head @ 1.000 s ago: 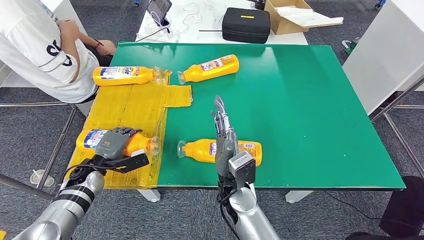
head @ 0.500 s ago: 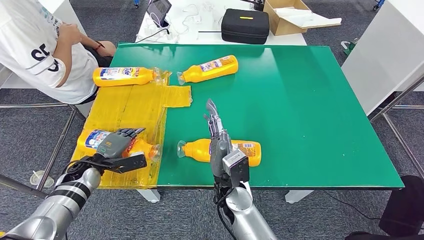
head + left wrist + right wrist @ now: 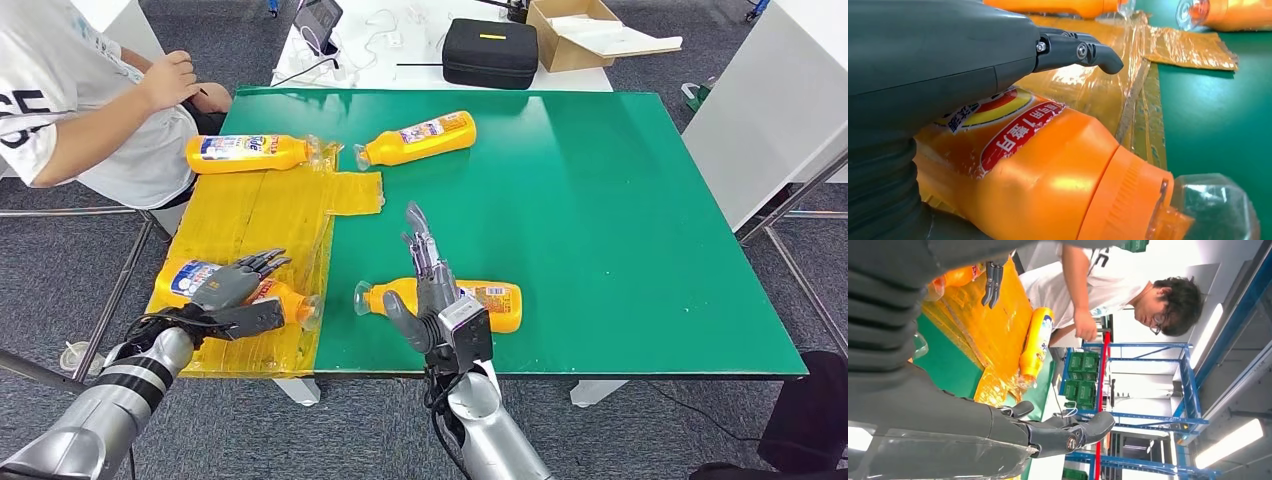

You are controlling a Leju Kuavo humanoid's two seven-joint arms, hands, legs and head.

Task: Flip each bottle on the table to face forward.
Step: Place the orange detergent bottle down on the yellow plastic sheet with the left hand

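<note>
The left robot hand (image 3: 232,291) is resting, fingers spread, on an orange plastic bottle with a clear cap (image 3: 262,290) lying on crinkled yellow plastic sheeting (image 3: 270,215) at the green table (image 3: 620,200) edge. The right robot hand (image 3: 430,290) is hovering, fingers extended and apart, over a second orange bottle (image 3: 495,303). Two further orange bottles (image 3: 245,152) (image 3: 420,136) are lying near a seated person (image 3: 90,100).

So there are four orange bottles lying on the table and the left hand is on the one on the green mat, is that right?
Not quite. In the head view the left hand rests on the near-left bottle, which lies on the yellow sheet, not the green mat. Four bottles lying down is correct.
</note>
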